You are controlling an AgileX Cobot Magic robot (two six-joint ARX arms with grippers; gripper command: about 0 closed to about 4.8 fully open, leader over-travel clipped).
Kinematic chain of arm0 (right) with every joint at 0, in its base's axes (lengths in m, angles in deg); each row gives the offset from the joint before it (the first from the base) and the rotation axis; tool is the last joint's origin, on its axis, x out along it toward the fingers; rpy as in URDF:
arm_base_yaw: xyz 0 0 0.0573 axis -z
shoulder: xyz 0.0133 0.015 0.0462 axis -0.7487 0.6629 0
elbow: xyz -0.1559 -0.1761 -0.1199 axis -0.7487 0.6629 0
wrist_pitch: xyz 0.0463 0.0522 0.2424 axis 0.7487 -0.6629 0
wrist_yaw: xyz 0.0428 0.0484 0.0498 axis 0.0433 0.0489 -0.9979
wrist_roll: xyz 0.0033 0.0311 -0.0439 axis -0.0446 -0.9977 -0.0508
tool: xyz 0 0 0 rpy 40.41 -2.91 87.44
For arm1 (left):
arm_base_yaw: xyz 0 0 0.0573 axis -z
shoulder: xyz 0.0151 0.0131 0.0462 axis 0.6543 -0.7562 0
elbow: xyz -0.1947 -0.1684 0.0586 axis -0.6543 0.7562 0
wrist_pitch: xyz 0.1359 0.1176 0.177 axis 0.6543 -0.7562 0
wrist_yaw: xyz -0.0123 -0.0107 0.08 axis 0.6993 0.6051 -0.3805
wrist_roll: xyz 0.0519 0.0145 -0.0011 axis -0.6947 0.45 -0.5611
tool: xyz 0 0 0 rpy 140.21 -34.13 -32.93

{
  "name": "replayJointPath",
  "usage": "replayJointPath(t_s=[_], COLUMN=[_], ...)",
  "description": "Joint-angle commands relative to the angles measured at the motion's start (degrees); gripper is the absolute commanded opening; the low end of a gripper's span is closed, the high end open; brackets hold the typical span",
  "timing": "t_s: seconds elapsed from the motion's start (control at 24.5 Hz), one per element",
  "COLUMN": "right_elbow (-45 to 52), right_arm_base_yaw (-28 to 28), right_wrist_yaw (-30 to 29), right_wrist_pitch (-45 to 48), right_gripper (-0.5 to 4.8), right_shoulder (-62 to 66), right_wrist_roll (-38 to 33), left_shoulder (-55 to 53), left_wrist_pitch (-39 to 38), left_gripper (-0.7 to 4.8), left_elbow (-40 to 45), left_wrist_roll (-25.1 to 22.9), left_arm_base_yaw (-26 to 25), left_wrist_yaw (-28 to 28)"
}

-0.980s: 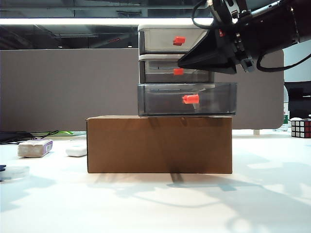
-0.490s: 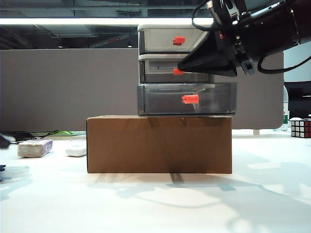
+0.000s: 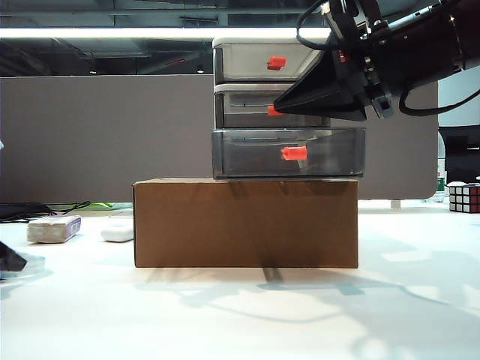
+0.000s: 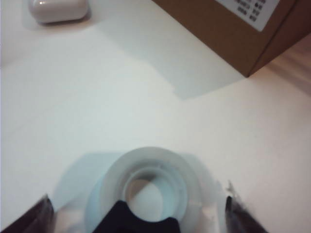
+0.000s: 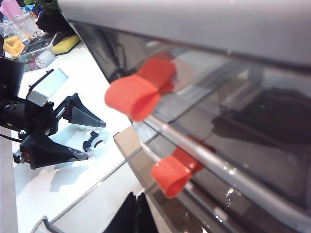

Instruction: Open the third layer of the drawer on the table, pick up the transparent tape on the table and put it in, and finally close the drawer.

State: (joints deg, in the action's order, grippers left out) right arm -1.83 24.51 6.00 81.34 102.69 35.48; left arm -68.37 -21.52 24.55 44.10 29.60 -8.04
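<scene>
White table (image 4: pixel 97 97) carries the tape (image 4: pixel 150 187), lying between the wide-open left gripper (image 4: pixel 138 218); closing off-centre may flick it away. Right gripper (image 5: pixel 136 213), closed and empty, hovers by the pulled-out third layer (image 3: pixel 289 154).

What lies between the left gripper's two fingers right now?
The transparent tape lies flat on the table between the left gripper's open fingers; the left wrist view shows it.

Printed matter: one white label (image 4: pixel 252 10) on the side of the brown cardboard box (image 4: pixel 228 39), upper right of the left wrist view, bearing rows of small dark characters, too blurred to read. No other text, brand, number or sign legible in any view.
</scene>
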Motion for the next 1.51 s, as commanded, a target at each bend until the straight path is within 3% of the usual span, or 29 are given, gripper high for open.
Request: replayJointPath(t_s=[0.04, 0.2, 0.29, 0.53, 1.1, 1.18, 1.35, 1.43, 1.51], right_elbow=[-0.22, -0.22, -0.22, -0.22, -0.22, -0.22, -0.22, -0.22, -0.22], right_arm_base_yaw=[0.0, 0.0, 0.0, 0.0, 0.0, 0.0, 0.02, 0.02, 0.02], right_wrist_yaw=[-0.31, -0.26, -0.26, -0.28, -0.28, -0.28, -0.28, -0.28, -0.28], right_wrist_pitch=[0.59, 0.61, 0.61, 0.55, 0.17, 0.17, 0.17, 0.2, 0.17], right_gripper=[-0.05, -0.05, -0.05, -0.05, -0.05, -0.05, -0.05, -0.05, -0.05], right_shoulder=[-0.37, -0.37, -0.37, -0.37, -0.37, -0.37, -0.37, -0.37, -0.37], right_wrist_roll=[0.22, 0.28, 0.28, 0.24, 0.24, 0.26, 0.24, 0.26, 0.24], left_shoulder=[-1.4, -4.42, -6.71, -8.85, -8.83, -8.85, -8.85, -8.85, -8.85], left_wrist_pitch=[0.66, 1.22, 1.86, 2.36, 1.44, 0.87, 0.42, -0.02, -0.37], left_gripper=[4.79, 4.79, 4.79, 4.79, 4.75, 4.3, 4.0, 3.27, 2.2], left_elbow=[-0.13, -0.13, -0.17, -0.2, -0.2, -0.2, -0.2, -0.2, -0.2], left_wrist_roll=[-3.26, -6.01, -9.57, -9.57, -9.49, -9.62, -9.64, -9.68, -9.68], left_arm_base_yaw=[0.07, 0.46, 3.1, 8.61, 5.25, 5.25, 5.31, 5.31, 5.33], left_wrist_yaw=[0.57, 0.26, -0.13, -6.73, -10.1, -10.1, -10.12, -10.1, -10.08])
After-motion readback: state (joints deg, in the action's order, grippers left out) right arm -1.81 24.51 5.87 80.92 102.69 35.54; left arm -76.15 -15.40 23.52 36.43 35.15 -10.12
